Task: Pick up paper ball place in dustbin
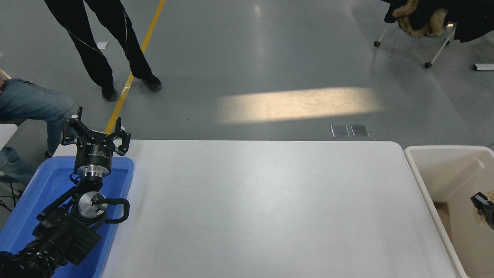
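Off the table's (262,200) right edge, the right gripper (484,206) sits inside the dustbin (444,152) against the paper ball (489,196) — grip unclear; the left gripper (94,135) — parked at the far-left corner — gapes.

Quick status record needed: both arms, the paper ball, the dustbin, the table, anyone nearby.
right gripper: at the picture's right edge, inside the dustbin's outline, mostly cut off; open or shut cannot be told
paper ball: tan scraps showing around the right gripper, over the dustbin's interior
dustbin: cream tub beside the table's right end
left gripper: parked at lower left above the blue tray, fingers spread
table: white, no paper on it
people: one person standing, one seated, both far left
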`<state>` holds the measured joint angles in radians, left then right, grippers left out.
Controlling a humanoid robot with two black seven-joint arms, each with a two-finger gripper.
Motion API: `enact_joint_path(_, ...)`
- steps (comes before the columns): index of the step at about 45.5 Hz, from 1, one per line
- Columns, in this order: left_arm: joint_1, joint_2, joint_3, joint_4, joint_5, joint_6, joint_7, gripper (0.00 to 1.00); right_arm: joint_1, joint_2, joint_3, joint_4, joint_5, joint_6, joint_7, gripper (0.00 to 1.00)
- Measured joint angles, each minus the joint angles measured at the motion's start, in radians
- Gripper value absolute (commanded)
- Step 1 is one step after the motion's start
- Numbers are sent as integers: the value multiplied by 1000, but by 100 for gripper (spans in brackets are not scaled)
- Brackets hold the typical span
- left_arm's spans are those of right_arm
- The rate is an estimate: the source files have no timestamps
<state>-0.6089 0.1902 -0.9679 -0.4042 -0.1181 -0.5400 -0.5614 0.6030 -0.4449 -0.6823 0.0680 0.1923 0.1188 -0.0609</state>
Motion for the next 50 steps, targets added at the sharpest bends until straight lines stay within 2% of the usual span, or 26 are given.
enact_joint_path(14, 0, 0, 0, 0, 0, 0, 0, 99, -25, 19, 19, -14, 3, -27, 2, 100)
enact_joint_path(20, 0, 0, 1, 0, 0, 0, 0, 99, 18, -14, 23, 43, 4, -32, 4, 100)
enact_joint_path(29, 0, 0, 1, 0, 1, 0, 0, 99, 176, -143, 0, 270, -11, -44, 5, 100)
enact_joint_path(37, -1, 0, 2, -1, 2, 0, 0, 99, 441, -238, -150, 567, -55, -48, 8, 100)
enact_joint_path(43, -2, 0, 2, 0, 3, 0, 2, 99, 651, -243, -290, 763, -76, -50, 9, 100)
enact_joint_path(50, -1, 0, 2, -1, 3, 0, 2, 99, 902, -172, -453, 990, -82, -52, 10, 100)
